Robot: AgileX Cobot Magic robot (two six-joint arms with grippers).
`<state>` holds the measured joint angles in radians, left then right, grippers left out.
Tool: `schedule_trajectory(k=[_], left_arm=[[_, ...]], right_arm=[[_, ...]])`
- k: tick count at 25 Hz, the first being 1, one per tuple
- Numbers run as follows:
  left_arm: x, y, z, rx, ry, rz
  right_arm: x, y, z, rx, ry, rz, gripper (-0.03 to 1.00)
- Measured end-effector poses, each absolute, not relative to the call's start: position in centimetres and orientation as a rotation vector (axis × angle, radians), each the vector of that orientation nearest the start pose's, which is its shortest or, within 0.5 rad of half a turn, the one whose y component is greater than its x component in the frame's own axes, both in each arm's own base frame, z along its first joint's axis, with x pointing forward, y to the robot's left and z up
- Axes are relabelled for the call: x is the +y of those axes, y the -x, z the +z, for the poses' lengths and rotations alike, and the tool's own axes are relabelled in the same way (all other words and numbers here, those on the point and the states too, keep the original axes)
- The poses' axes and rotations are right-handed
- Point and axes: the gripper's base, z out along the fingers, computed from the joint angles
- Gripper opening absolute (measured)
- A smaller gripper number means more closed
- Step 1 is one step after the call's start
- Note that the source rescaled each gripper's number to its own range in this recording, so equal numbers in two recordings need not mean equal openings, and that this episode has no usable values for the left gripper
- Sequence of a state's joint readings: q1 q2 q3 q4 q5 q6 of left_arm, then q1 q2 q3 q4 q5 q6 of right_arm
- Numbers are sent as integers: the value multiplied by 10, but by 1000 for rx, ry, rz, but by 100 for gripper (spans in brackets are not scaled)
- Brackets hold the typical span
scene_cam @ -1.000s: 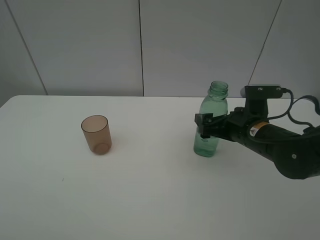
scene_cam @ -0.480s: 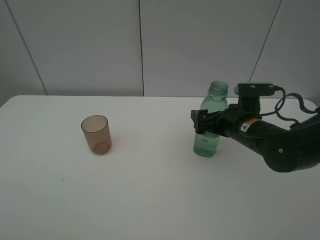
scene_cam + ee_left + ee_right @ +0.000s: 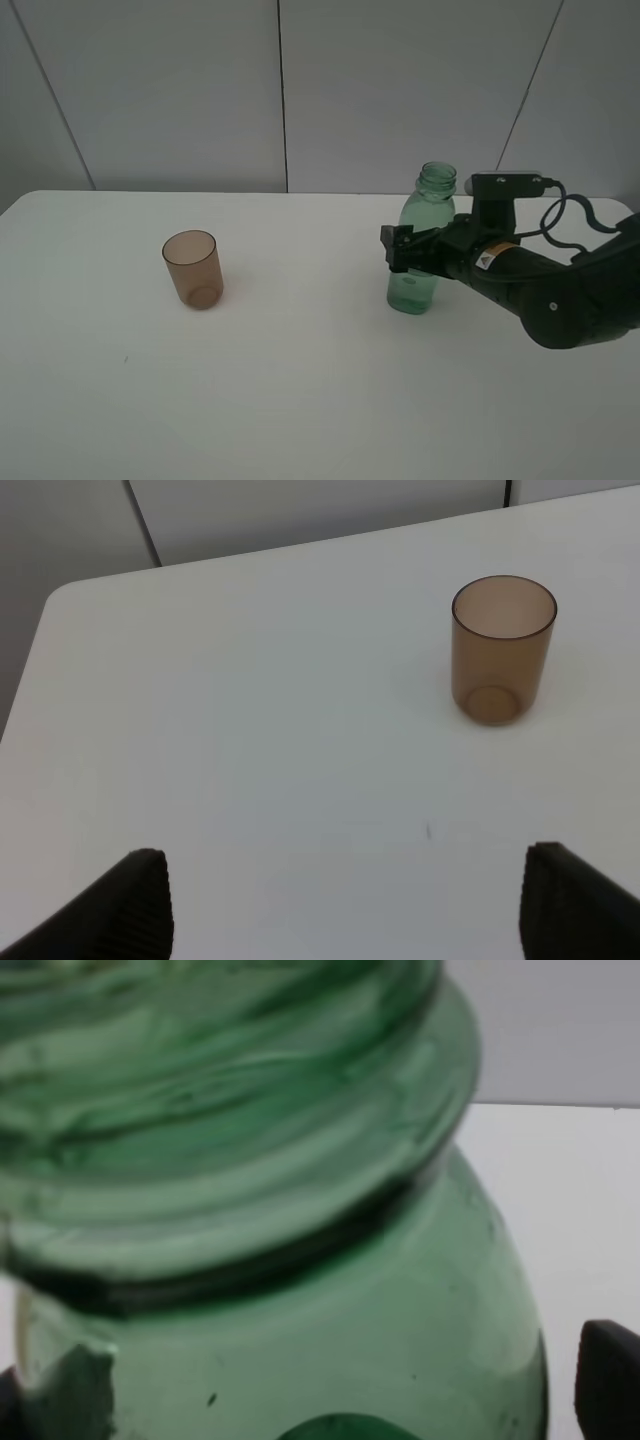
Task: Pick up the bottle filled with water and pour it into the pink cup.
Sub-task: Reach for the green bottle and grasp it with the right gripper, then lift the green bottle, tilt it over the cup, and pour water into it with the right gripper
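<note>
The green bottle (image 3: 428,208) stands upright and capless on the white table (image 3: 300,390), right of the middle. My right gripper (image 3: 408,250) reaches in from the right at the bottle's mid-height, with one finger on each side of the body. In the right wrist view the bottle (image 3: 300,1210) fills the picture, and a small gap shows between its side and one fingertip (image 3: 608,1380). The pink cup (image 3: 192,268) stands upright and empty at the left, well apart from the bottle. My left gripper (image 3: 350,910) is open and empty, back from the cup (image 3: 502,648).
Grey wall panels (image 3: 280,90) stand behind the table's far edge. The left wrist view shows the table's rounded far corner (image 3: 60,595). The right arm and its cable (image 3: 570,290) lie over the table's right side.
My right gripper has slid left and slightly up along the bottle, so its fingers now reach further around the body. The bottle and the cup have not moved.
</note>
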<state>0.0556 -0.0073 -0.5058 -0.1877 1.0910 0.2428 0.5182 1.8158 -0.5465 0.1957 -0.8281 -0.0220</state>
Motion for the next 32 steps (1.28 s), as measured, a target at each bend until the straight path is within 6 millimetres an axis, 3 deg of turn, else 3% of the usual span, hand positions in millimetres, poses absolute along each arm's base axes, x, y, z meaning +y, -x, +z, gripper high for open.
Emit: schedule_trajectory(k=[7, 10, 13, 16, 32], left_arm=[[-16, 8, 278, 2037, -205, -39], [-16, 8, 278, 2037, -205, -39], [-16, 8, 278, 2037, -205, -39], [-16, 8, 278, 2037, -205, -39], [-16, 8, 278, 2037, -205, -39]], right_arm=[[142, -272, 135, 1883, 315, 289, 100], [142, -272, 135, 1883, 315, 289, 93], [142, -272, 135, 1883, 315, 289, 62], [142, -272, 135, 1882, 319, 288, 5], [142, -272, 135, 1880, 328, 287, 6]])
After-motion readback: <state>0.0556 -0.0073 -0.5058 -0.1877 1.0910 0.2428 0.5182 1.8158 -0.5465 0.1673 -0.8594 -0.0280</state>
